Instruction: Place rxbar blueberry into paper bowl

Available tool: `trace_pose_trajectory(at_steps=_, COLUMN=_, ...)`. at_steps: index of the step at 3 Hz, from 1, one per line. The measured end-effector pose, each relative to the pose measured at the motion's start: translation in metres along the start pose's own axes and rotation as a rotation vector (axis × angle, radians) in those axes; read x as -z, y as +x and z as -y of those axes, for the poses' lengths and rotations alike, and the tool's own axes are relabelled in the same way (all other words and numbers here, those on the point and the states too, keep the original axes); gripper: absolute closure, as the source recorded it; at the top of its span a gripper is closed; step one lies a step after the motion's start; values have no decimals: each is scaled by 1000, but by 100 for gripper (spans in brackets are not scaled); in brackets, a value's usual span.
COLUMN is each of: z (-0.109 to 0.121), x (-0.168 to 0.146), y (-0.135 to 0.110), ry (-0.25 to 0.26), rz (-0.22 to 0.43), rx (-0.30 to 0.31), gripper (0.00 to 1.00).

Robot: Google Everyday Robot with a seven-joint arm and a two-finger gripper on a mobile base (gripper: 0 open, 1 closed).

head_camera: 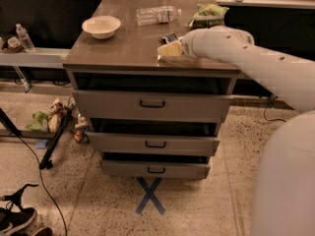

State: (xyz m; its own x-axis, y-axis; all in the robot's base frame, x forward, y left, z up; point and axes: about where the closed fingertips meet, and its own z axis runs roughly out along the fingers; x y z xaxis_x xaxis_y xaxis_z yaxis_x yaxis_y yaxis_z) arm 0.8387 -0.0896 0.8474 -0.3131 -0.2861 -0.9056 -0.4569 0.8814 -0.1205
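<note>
The rxbar blueberry (171,37), a small dark wrapper, lies on the wooden cabinet top (123,45), partly hidden behind my gripper. My gripper (168,48) is low over the top near its front edge, right of centre, just in front of the bar. The white arm reaches in from the right. The paper bowl (101,26), off-white and empty, stands at the back left of the top, well left of the gripper.
A clear plastic bottle (156,14) lies at the back centre and a green crinkled snack bag (209,13) at the back right. Three drawers (152,103) below stand slightly open. Shoes, cables and a stand are on the floor at left.
</note>
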Motion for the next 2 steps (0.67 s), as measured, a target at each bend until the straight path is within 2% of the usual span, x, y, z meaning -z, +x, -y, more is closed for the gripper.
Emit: trace_pose_trajectory(at_steps=2, z=1, x=-11, y=10, ry=-24, rz=-32, rx=-24, gripper=47)
